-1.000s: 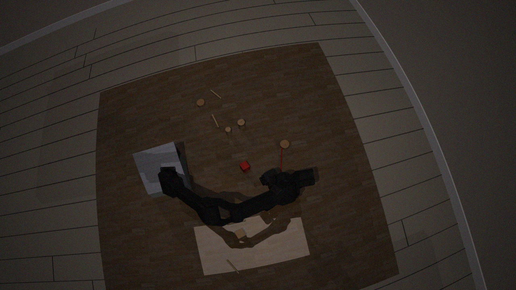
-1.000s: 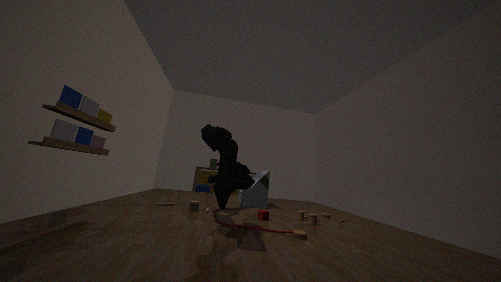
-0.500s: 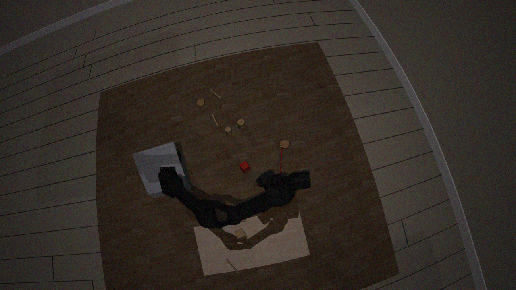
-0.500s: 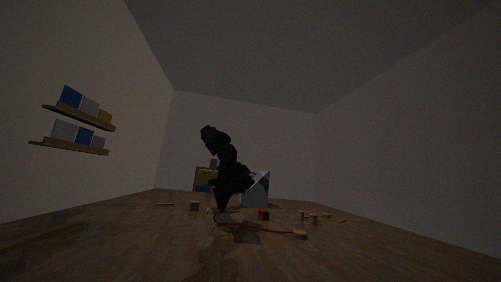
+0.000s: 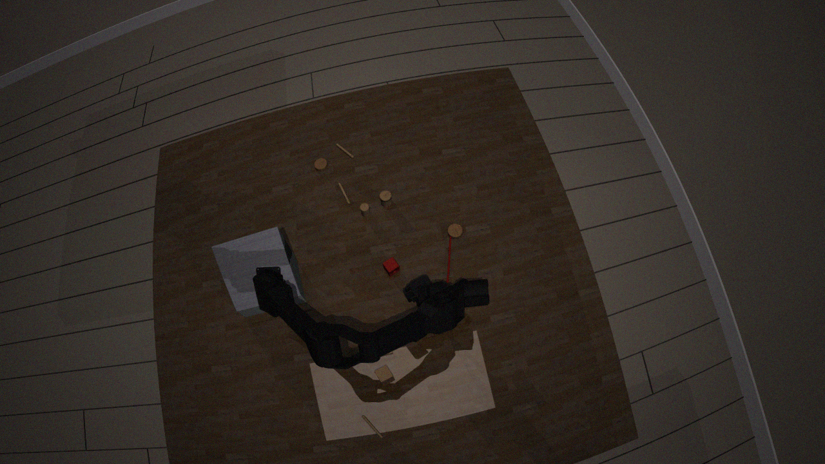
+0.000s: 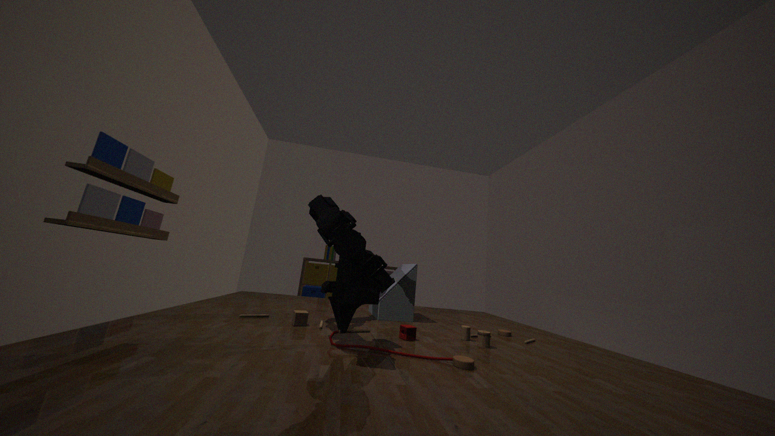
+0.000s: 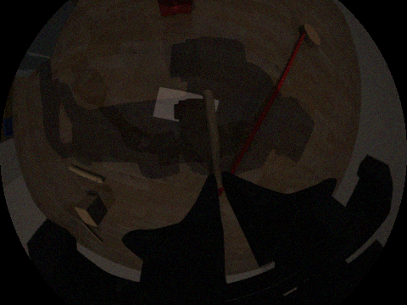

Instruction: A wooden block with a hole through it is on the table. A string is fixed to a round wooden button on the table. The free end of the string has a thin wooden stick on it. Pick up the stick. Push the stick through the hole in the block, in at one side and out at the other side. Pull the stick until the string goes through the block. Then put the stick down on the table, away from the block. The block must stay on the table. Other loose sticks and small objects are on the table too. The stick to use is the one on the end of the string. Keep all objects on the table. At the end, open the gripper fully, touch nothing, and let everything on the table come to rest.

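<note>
One red block (image 5: 390,265), resting mid-bench. One round wooden button (image 5: 455,231), lying toward the right edge of the bench (image 5: 519,173), red string (image 5: 449,258) running from it to the black arm (image 5: 397,337).

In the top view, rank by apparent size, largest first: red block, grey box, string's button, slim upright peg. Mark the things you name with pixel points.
1. grey box (image 5: 247,256) (image 6: 397,304) (image 7: 47,31), partly covered by the arm
2. red block (image 5: 390,265) (image 6: 407,332) (image 7: 175,7) and string's button (image 5: 455,230) (image 6: 463,362) (image 7: 312,35): too alike to rank
3. slim upright peg (image 5: 363,206) (image 6: 465,333)
</note>
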`<state>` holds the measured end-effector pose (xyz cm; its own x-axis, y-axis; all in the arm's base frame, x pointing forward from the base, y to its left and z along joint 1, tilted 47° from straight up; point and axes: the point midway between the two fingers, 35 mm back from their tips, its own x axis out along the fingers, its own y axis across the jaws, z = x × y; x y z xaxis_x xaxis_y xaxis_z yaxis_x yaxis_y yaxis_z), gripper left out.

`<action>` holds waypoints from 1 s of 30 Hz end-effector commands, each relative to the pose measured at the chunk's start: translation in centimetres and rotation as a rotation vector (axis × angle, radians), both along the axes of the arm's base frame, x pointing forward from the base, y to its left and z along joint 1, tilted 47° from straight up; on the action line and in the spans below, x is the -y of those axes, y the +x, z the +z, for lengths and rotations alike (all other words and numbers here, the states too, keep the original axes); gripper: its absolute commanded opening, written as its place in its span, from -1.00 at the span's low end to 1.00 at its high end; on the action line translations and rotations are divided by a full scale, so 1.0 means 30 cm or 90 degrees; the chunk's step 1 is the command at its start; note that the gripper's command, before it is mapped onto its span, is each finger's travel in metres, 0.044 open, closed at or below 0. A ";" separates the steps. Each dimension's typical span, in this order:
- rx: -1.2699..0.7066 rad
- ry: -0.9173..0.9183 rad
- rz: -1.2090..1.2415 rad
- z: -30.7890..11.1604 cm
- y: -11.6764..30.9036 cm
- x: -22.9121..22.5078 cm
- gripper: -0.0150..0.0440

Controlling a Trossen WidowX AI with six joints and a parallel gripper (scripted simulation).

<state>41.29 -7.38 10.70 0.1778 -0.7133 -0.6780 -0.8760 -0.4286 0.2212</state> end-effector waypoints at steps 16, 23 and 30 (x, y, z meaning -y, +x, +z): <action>0.004 0.000 0.003 -0.030 -0.049 0.030 -0.49; 0.003 0.000 0.003 -0.050 -0.057 0.013 -0.49; 0.003 0.001 0.003 -0.073 -0.068 -0.005 -0.49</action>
